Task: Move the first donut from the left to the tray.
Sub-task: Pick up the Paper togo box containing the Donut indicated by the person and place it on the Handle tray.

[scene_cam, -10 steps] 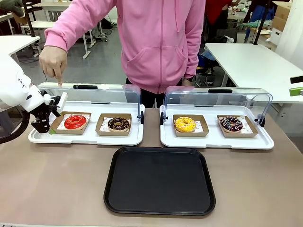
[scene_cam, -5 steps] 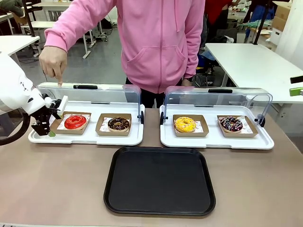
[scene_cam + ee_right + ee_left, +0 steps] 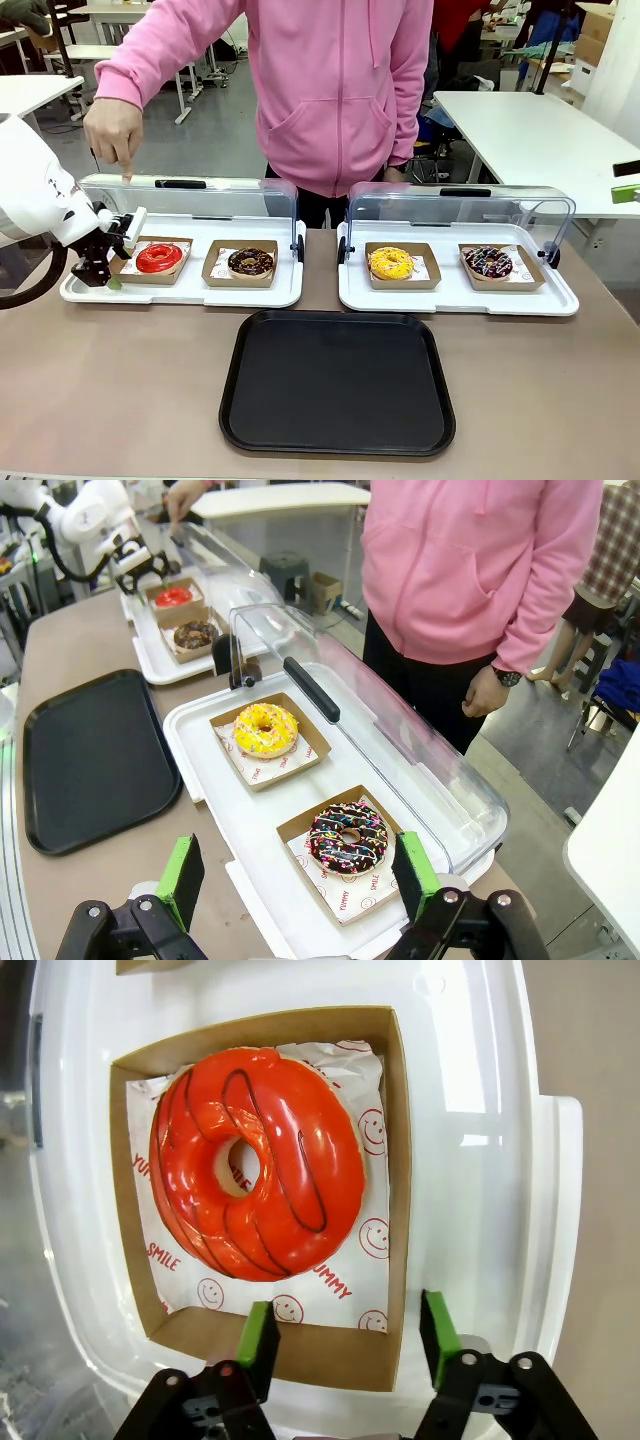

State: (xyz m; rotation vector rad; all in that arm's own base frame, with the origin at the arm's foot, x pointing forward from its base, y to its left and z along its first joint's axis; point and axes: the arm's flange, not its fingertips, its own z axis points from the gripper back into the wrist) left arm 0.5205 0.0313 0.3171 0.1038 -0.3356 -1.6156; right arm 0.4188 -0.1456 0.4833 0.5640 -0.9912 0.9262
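In the left wrist view the left gripper (image 3: 345,1335) straddles the near wall of the brown cardboard tray (image 3: 300,1352): one green pad sits over the cardboard edge just inside the wall, the other hangs outside it above the white display tray (image 3: 480,1180). The jaws stand part open with a clear gap between pad and cardboard on each side, so nothing is held yet. The red-glazed donut (image 3: 258,1163) lies on its white paper liner (image 3: 365,1245) in the middle of the cardboard tray, untouched.

To do this step well, I judge the pads should close on the cardboard wall alone, low enough to get a firm bite but clear of the liner and the glaze. A pinch on one wall will let the load tip, so the lift should be slow and level, and should clear the display tray's lip before any sideways travel.

In the front view the black tray (image 3: 337,382) lies on the table, nearer the robot than the display trays, bare. Beyond the donut (image 3: 159,257), the person's hand (image 3: 112,132) rests on the raised clear lid (image 3: 200,200), holding it open.

The right gripper (image 3: 297,880) hangs wide open off to the right of the other display tray, gripping nothing.
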